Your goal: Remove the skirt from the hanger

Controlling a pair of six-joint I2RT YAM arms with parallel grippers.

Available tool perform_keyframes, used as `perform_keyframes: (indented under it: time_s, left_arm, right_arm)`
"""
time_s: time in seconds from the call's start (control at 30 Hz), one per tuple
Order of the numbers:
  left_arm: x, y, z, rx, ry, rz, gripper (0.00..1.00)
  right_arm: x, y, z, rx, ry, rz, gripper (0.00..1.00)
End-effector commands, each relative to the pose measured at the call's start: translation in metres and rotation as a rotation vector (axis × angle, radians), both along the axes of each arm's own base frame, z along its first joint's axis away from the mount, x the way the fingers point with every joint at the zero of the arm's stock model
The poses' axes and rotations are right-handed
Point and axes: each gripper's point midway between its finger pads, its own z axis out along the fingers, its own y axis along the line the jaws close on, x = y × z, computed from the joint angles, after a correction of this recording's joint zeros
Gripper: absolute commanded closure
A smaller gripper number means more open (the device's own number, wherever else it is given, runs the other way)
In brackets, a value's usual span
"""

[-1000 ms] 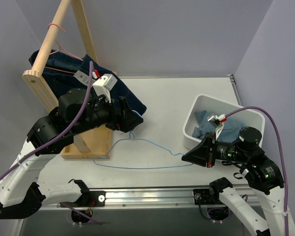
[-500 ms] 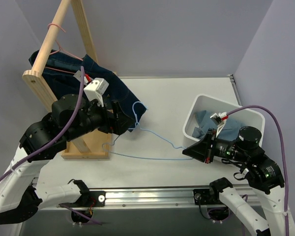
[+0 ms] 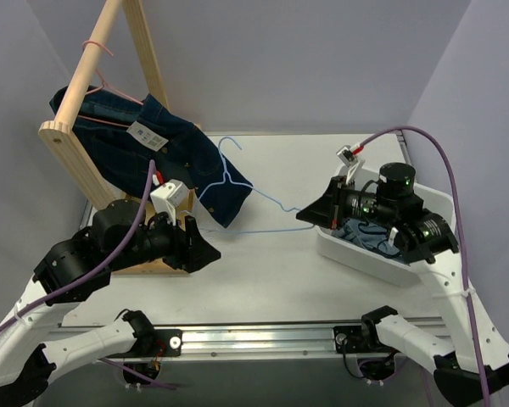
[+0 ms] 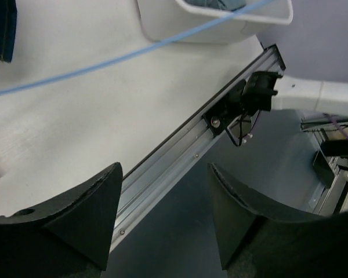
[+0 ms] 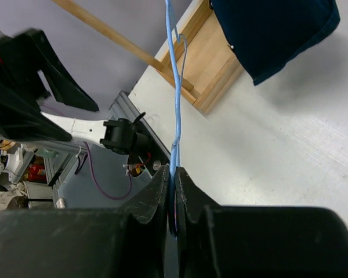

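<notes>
Two pincers, one blue hanger, and the skirt draped on the rack

Nearest you, the left pincer (image 3: 202, 248) is held high over the worktop (image 3: 271, 271) with its jaws apart and empty. The right pincer (image 3: 310, 214), beside the bin (image 3: 356, 254), is clamped tight on one end of the hanger (image 5: 177, 116). From there the wire's long axis runs left and away, its hook pointing at the far wall. It crosses the skirt's hem; you cannot tell whether it is caught there. The skirt (image 3: 187, 157) hangs over the wooden rack (image 3: 72, 157), sloping from far left down toward the middle, directly beyond the left pincer, which looks the nearer arm.
</notes>
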Motion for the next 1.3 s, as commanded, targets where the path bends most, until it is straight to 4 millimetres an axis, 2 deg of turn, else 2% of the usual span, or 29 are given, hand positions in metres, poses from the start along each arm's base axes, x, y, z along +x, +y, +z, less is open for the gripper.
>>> perform_keyframes:
  time_s: [0.0, 0.1, 0.13, 0.17, 0.2, 0.23, 0.3, 0.33, 0.37, 0.4, 0.43, 0.5, 0.57, 0.6, 0.63, 0.87, 0.9, 0.93, 1.0, 1.27]
  left_arm:
    - [-0.016, -0.007, -0.011, -0.059, 0.044, -0.066, 0.33]
    - [-0.024, -0.001, -0.027, -0.045, 0.077, -0.066, 0.43]
    - [-0.026, 0.000, -0.036, -0.039, 0.093, -0.068, 0.49]
    - [-0.028, 0.001, -0.040, -0.043, 0.099, -0.070, 0.52]
    - [-0.029, 0.001, -0.043, -0.044, 0.111, -0.066, 0.55]
    - [-0.030, 0.002, -0.053, -0.033, 0.125, -0.062, 0.59]
    - [-0.030, 0.002, -0.059, -0.031, 0.137, -0.059, 0.71]
    - [-0.031, 0.002, -0.065, -0.022, 0.148, -0.056, 0.77]
    - [-0.032, 0.002, -0.069, -0.016, 0.157, -0.056, 0.90]
    - [-0.032, 0.002, -0.071, -0.013, 0.167, -0.055, 0.96]
    - [-0.033, 0.002, -0.074, -0.011, 0.171, -0.054, 0.98]
    - [-0.035, 0.002, -0.082, -0.004, 0.190, -0.058, 0.98]
    - [-0.037, 0.004, -0.086, -0.001, 0.195, -0.056, 0.98]
    - [-0.038, 0.005, -0.088, -0.001, 0.198, -0.056, 0.98]
    - [-0.038, 0.006, -0.089, -0.003, 0.198, -0.055, 0.98]
    - [-0.043, 0.010, -0.096, 0.004, 0.202, -0.059, 0.98]
    - [-0.043, 0.011, -0.097, 0.006, 0.204, -0.059, 0.98]
    - [-0.044, 0.012, -0.099, 0.008, 0.204, -0.061, 0.98]
    - [-0.045, 0.012, -0.100, 0.006, 0.204, -0.061, 0.98]
    - [-0.049, 0.010, -0.111, 0.009, 0.231, -0.076, 0.98]
  right_arm:
    - [0.007, 0.016, 0.046, 0.072, -0.150, 0.071, 1.00]
    - [0.012, 0.035, 0.053, 0.065, -0.163, 0.104, 1.00]
    - [0.018, 0.044, 0.046, 0.047, -0.144, 0.114, 1.00]
    - [0.007, 0.058, 0.052, 0.043, -0.168, 0.165, 1.00]
    - [0.011, 0.067, 0.050, 0.022, -0.171, 0.148, 1.00]
    - [0.016, 0.079, 0.039, -0.013, -0.151, 0.156, 1.00]
    - [0.012, 0.098, 0.047, -0.019, -0.185, 0.179, 1.00]
    - [0.022, 0.107, 0.041, -0.041, -0.181, 0.166, 1.00]
    - [0.023, 0.113, 0.042, -0.044, -0.186, 0.170, 1.00]
    - [0.023, 0.119, 0.052, -0.041, -0.218, 0.176, 1.00]
    - [0.032, 0.124, 0.048, -0.057, -0.215, 0.160, 1.00]
    - [0.038, 0.131, 0.064, -0.032, -0.251, 0.159, 1.00]
    - [0.047, 0.141, 0.065, -0.029, -0.262, 0.166, 1.00]
    - [0.050, 0.144, 0.078, -0.013, -0.288, 0.162, 1.00]
    - [0.058, 0.152, 0.071, -0.030, -0.280, 0.170, 1.00]
    - [0.089, 0.191, 0.076, -0.048, -0.297, 0.226, 1.00]
    - [0.095, 0.200, 0.068, -0.055, -0.285, 0.238, 1.00]
    - [0.095, 0.203, 0.078, -0.038, -0.307, 0.242, 1.00]
    - [0.099, 0.212, 0.072, -0.038, -0.300, 0.255, 1.00]
    - [0.099, 0.243, 0.093, 0.056, -0.338, 0.291, 1.00]
